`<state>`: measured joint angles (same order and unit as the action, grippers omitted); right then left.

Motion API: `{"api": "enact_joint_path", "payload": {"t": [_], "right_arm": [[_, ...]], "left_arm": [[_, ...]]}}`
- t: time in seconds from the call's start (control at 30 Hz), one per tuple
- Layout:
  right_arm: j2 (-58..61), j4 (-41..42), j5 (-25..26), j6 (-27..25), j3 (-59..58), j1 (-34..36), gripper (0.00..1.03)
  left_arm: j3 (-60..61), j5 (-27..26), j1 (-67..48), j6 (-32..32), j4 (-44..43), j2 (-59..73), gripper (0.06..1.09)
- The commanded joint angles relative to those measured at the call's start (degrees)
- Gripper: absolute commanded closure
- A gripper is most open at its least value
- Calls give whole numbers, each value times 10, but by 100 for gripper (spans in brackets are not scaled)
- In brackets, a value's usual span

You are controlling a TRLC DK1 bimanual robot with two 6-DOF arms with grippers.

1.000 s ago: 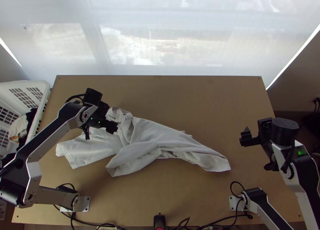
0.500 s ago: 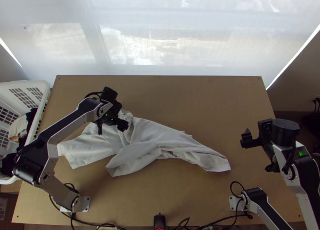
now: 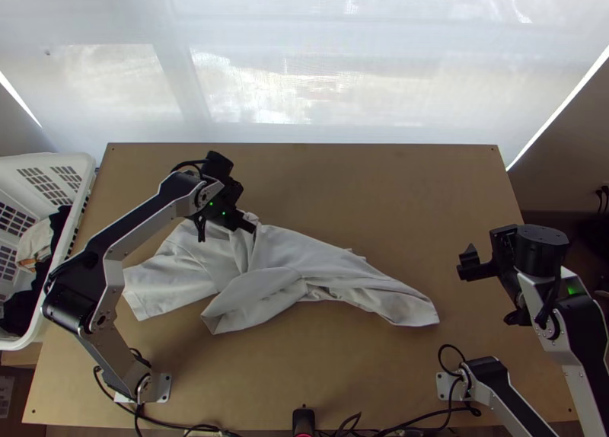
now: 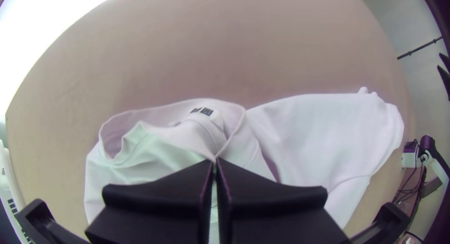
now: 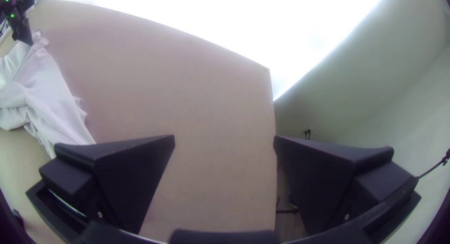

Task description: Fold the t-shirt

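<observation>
The shirt (image 3: 266,269) is lying bunched and twisted on the table (image 3: 396,193), mostly left of the middle, with one narrow end pointing toward the right side. Its collar (image 4: 187,106) is sitting on the side toward the window (image 3: 251,87), and its left end is spreading nearly flat. The left gripper (image 3: 250,225) is hanging low over the collar side; in its own wrist view, the left gripper (image 4: 215,165) is keeping its jaws clenched, grasping a pinch of cloth just by the collar.

Wood is running in a wide band from the shirt to the far edge, and another strip is lying between the shirt and the near edge. On the left the margin is narrower, with the basket (image 3: 78,212) standing right alongside the table's left edge. The left arm (image 3: 141,228) is slanting over that margin.

Toward the right, wood is separating the shirt's narrow end from the right edge. The right gripper (image 3: 467,262) is hovering there, well apart from the shirt, its jaws standing wide and released, holding nothing. Cables (image 3: 426,416) are trailing along the near edge.
</observation>
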<state>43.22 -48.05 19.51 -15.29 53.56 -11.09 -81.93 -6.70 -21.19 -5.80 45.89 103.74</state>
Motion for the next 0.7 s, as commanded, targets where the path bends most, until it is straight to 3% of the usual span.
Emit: {"api": "enact_joint_path", "payload": {"t": [0.0,0.67], "right_arm": [[10,12,0,-3,0,-2,5],[60,22,-1,4,52,-14,5]], "left_arm": [[-102,-56,-32,6,29,-4,105],[-460,-59,-233,9,54,143,105]]}}
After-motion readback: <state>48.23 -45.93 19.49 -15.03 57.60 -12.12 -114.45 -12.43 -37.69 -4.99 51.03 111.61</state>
